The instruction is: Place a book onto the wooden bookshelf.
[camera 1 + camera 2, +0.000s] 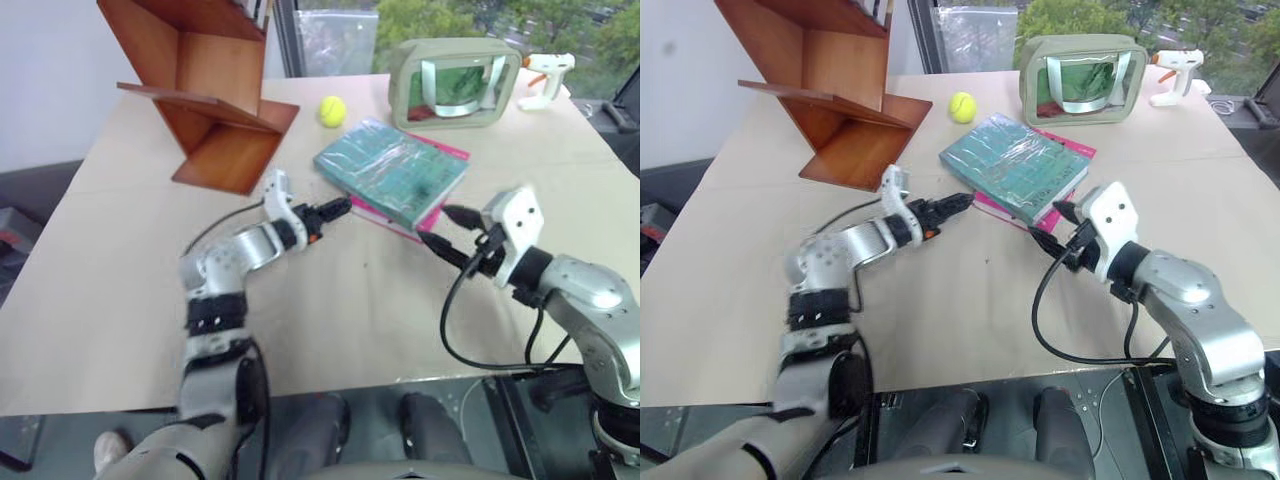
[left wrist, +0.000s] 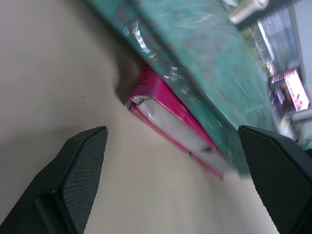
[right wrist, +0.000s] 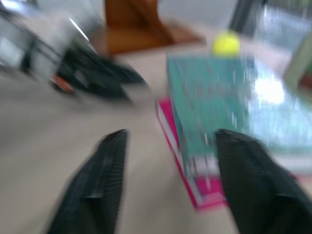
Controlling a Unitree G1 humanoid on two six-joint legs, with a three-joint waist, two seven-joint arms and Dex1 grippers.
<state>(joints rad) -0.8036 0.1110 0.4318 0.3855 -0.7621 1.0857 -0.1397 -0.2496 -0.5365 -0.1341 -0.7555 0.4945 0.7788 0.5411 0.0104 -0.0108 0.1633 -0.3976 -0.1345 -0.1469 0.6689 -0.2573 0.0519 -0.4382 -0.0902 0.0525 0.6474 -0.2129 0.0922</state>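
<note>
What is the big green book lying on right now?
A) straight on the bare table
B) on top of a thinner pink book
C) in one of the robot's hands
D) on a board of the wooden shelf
B: the green book rests flat on the pink book, whose edge and corner stick out from under it on the table, away from the wooden shelf.

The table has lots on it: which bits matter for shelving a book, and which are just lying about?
For the job:
teal book
wooden bookshelf

Just lying about:
pink book, under the teal one
tennis ball
green bag
glue gun
</note>
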